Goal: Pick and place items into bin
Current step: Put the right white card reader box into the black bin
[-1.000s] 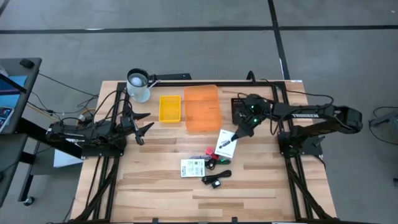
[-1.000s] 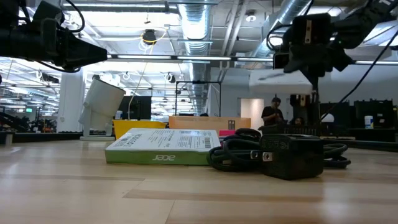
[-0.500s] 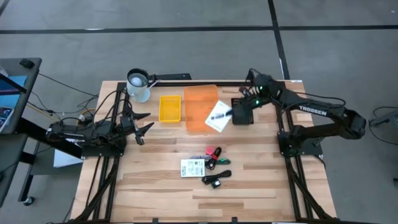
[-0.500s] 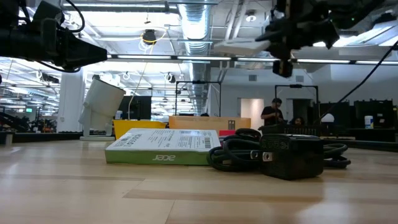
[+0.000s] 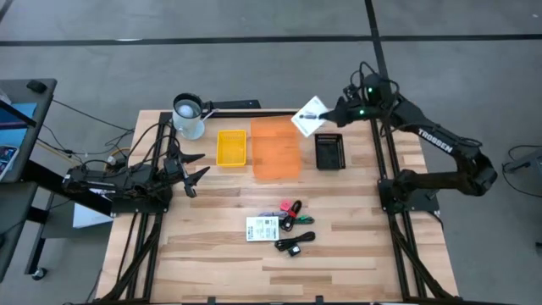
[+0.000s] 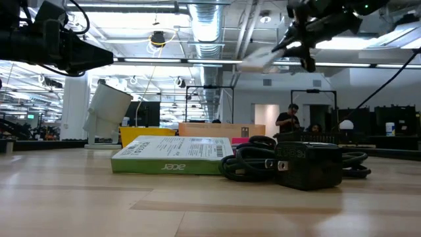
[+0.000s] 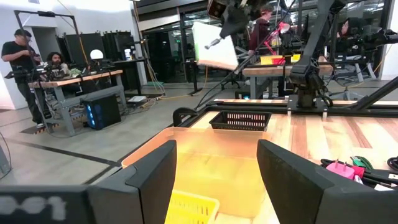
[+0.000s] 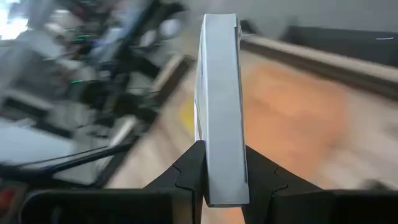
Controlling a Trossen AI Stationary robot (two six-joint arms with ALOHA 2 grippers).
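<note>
Right pincer (image 5: 326,118) pinching flat white rectangular box (image 5: 310,116); left pincer (image 5: 194,169) spread.

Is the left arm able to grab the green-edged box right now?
Probably yes. The left gripper is open and holds nothing, and bare table lies between it and the box. Only the cables crowd its far side.

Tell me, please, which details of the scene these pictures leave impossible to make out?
- White box held by the right gripper: its printing is too small in the high view, edge-on in the right wrist view.
- Orange bin: its inside is blurred in the right wrist view.
- Cables: the charger block hides their far ends in the low view.
</note>
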